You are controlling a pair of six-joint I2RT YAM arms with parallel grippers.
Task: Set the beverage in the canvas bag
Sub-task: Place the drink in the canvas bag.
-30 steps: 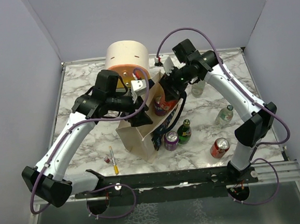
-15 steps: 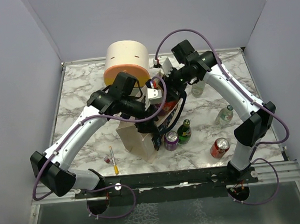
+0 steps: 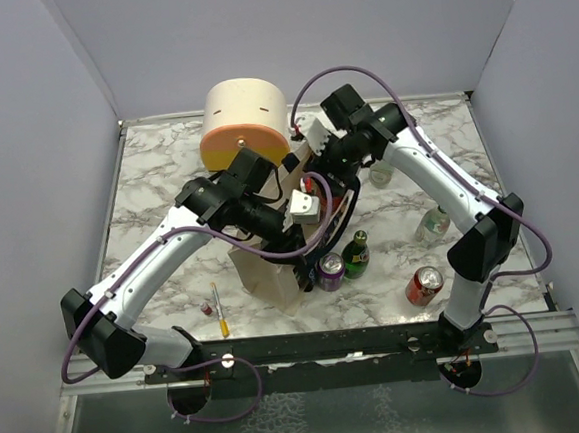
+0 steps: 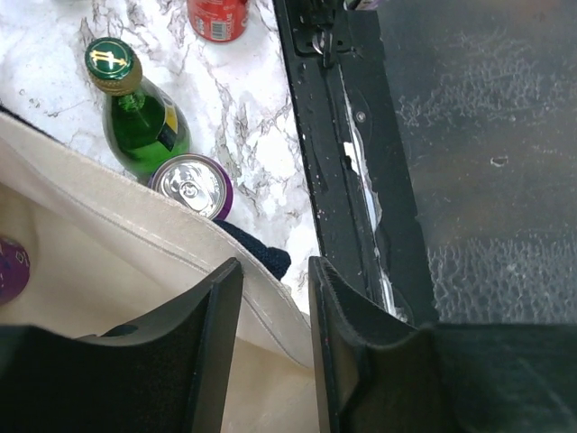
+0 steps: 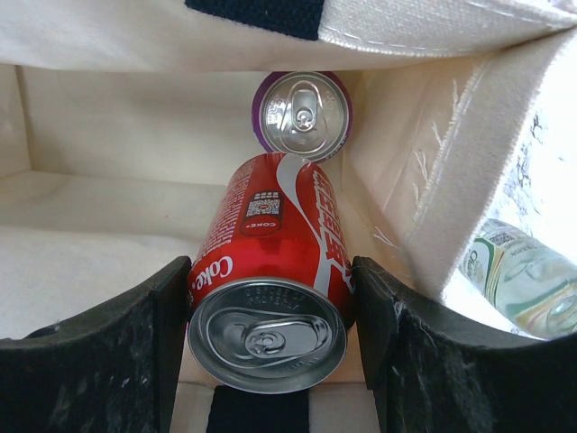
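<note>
The beige canvas bag (image 3: 269,273) stands open mid-table. My right gripper (image 5: 270,280) is shut on a red Coke can (image 5: 279,216) and holds it down inside the bag (image 5: 117,135), just above a purple can (image 5: 300,113) standing on the bag's floor. In the top view the right gripper (image 3: 332,178) is at the bag's far mouth. My left gripper (image 4: 275,266) is open; the bag's near rim (image 4: 108,244) runs between its fingers. In the top view the left gripper (image 3: 307,215) is over the bag's right side.
Beside the bag stand a purple can (image 3: 330,270) and a green bottle (image 3: 356,253). A red can (image 3: 424,284) and two clear bottles (image 3: 433,222) (image 3: 381,172) are to the right. A cream-and-orange cylinder (image 3: 245,120) is behind. A yellow pen (image 3: 219,310) lies front left.
My left arm has moved to the bag's near rim. My right gripper has shifted slightly with the red can in the bag's mouth.
</note>
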